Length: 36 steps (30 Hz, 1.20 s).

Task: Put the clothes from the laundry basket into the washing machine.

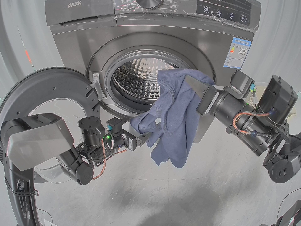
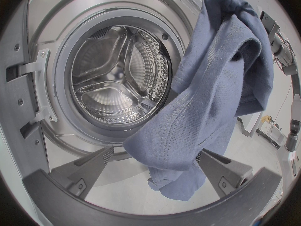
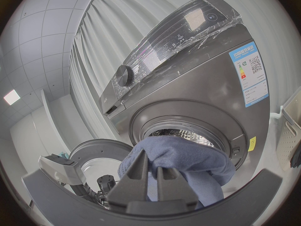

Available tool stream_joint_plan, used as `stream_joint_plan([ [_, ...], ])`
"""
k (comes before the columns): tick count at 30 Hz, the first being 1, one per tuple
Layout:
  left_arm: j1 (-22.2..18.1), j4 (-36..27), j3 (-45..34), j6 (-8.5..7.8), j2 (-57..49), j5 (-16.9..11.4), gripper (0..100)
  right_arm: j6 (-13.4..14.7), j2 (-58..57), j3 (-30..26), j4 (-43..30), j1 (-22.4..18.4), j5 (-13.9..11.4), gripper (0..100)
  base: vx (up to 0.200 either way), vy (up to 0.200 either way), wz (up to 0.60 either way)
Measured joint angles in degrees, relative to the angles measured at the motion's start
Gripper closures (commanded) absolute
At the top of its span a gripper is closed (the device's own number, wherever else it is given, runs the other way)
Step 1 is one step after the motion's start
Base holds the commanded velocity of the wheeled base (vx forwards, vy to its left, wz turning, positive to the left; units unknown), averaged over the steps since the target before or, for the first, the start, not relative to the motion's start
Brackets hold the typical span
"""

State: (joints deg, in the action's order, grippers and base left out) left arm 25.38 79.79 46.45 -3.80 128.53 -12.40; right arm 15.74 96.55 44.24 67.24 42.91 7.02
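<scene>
A blue garment [image 1: 177, 110] hangs in front of the right side of the washing machine's open drum [image 1: 138, 79]. My right gripper [image 1: 189, 78] is shut on the garment's top fold, level with the drum mouth; its fingers [image 3: 141, 173] stand close together with blue garment [image 3: 188, 157] pinched between them. My left gripper [image 1: 149, 138] sits lower, below the drum rim, open. Its fingers [image 2: 97, 160] stand wide apart, and the garment's [image 2: 207, 88] lower folds hang down between them. The bare drum [image 2: 116, 79] lies straight beyond the left gripper [image 2: 155, 156].
The round washer door [image 1: 47, 88] stands swung open on the left, close to my left arm. A white laundry basket [image 3: 291, 126] stands to the right of the machine, with a dark cloth [image 3: 296, 159] at its side. Grey floor lies below the garment.
</scene>
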Motion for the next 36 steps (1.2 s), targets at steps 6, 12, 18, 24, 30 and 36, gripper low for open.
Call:
stream_joint_plan([
  [6,-0.27,2.93,1.29,0.28,0.63,0.33,0,-0.01,-0.22,-0.34,-0.02,0.05,0.0,100,0.0,0.0,0.0],
  [12,-0.35,7.72,1.68,0.96,0.77,1.07,0,-0.01,-0.38,-0.48,-0.02,0.05,0.0,100,0.0,0.0,0.0],
  [18,-0.05,8.57,1.6,1.12,0.8,0.91,0,-0.01,-0.39,-0.69,-0.02,0.33,0.0,100,0.0,0.0,0.0],
  [24,0.79,8.62,1.16,1.13,0.96,0.11,0,-0.06,-0.39,-1.33,-0.02,0.41,-0.05,100,0.0,0.0,0.0],
  [30,1.27,8.59,2.15,1.07,2.46,-0.88,100,-0.09,-0.39,-1.52,-0.02,0.41,-0.07,100,0.0,0.0,0.0],
  [36,1.13,8.57,4.02,1.12,3.61,-0.93,100,-0.06,-0.39,-1.6,-0.02,0.39,-0.07,100,0.0,0.0,0.0],
])
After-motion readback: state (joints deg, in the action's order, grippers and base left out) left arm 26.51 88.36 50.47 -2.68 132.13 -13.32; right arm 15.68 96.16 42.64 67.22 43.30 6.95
